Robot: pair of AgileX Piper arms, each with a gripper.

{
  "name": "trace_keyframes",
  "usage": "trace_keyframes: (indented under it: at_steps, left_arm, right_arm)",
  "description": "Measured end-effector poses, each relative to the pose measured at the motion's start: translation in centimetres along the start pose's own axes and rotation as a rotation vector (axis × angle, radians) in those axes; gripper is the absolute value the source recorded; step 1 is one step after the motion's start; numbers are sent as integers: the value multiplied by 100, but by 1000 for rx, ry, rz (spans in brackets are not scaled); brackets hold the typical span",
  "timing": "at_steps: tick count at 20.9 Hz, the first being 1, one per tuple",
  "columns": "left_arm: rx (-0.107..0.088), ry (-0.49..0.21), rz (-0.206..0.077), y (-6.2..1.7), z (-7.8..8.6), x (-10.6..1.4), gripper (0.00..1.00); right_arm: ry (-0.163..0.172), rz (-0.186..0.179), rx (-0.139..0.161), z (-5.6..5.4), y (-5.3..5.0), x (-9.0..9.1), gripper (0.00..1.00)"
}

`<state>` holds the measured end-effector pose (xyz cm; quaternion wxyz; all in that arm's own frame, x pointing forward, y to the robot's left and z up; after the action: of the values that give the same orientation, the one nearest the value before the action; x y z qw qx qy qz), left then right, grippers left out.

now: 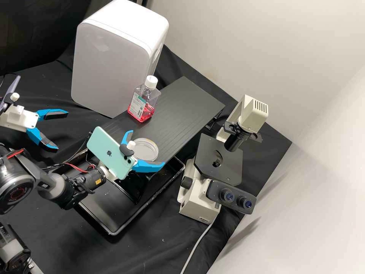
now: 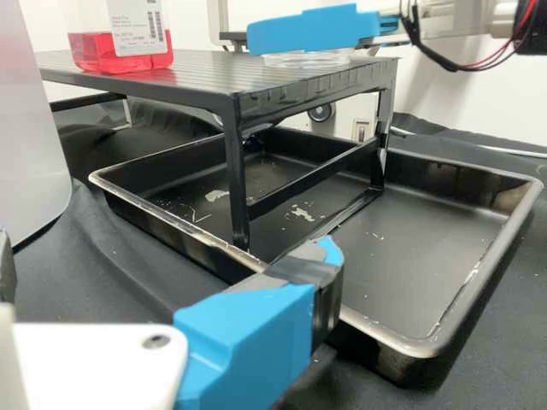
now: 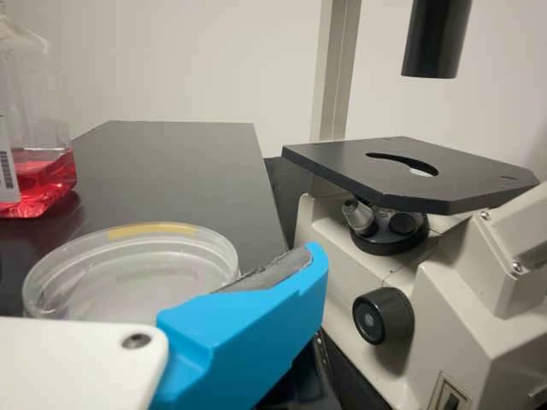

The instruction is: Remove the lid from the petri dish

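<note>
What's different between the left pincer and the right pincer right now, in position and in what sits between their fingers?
The left pincer hangs over the black cloth, off to the side of the raised shelf; the right pincer is at the shelf's end. Nothing lies between the left pincer's fingers, while the right pincer's fingers flank the petri dish. Shared: both are open, with blue fingers.
</note>
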<state>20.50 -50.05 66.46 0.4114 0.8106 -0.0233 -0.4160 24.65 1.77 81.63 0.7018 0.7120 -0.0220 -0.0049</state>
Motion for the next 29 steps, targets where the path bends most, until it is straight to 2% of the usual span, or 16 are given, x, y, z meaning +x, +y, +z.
trace_keyframes:
  at_steps: [5,13,18,19,29]
  left_arm:
    - [0,0,0,0,0,0,100]
    - [0,0,0,0,0,0,100]
    - [0,0,0,0,0,0,100]
    - [0,0,0,0,0,0,100]
    - [0,0,0,0,0,0,100]
  right_arm:
    - [1,27,15,11,71,-51,100]
    - [-4,21,11,30,64,-55,100]
    - [-5,3,11,33,22,-21,100]
    - [-4,2,11,31,19,-21,0]
    - [1,-3,11,18,7,-21,0]
